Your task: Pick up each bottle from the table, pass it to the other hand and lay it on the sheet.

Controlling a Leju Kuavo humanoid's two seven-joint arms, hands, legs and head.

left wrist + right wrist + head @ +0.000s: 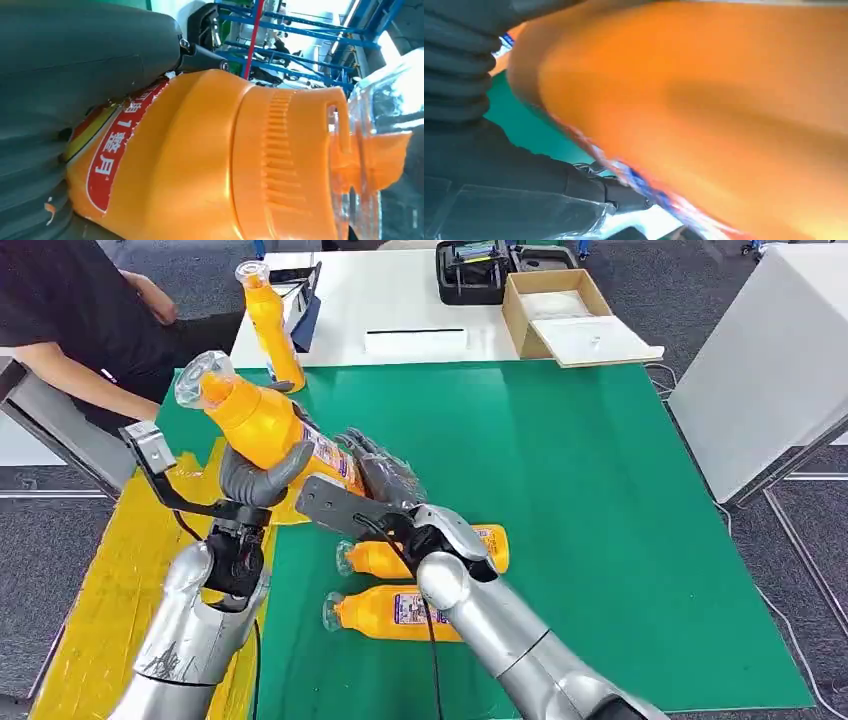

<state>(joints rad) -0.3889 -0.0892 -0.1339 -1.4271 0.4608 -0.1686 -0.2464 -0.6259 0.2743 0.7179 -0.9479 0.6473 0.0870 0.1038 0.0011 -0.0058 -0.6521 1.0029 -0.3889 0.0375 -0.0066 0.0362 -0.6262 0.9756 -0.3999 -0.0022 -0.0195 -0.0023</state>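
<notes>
Held bottle: an orange bottle with a clear cap is up in the air over the left part of the green mat, tilted, cap toward the far left, base toward the mat's middle.
Left robot hand: the left robot hand wraps the held bottle from below at its middle, grey thumb curled across the front of it.
Right robot hand: the right robot hand is at the base end of the held bottle, its dark fingers against the label; it is open and does not grip.
Lying bottles: two bottles lie on the mat nearer than the robot hands, one just behind the other, caps toward the left, close together but apart.
Upright bottle: one bottle stands at the mat's far-left corner.
Yellow sheet: the sheet lies along the mat's left edge, partly under the left arm.
Open room: the mat's right half and far middle are bare green.
Desk: a white desk adjoins the mat's far edge, with an open cardboard box and a black case on it.
Person: a person in a black top sits beyond the mat's far-left corner.
</notes>
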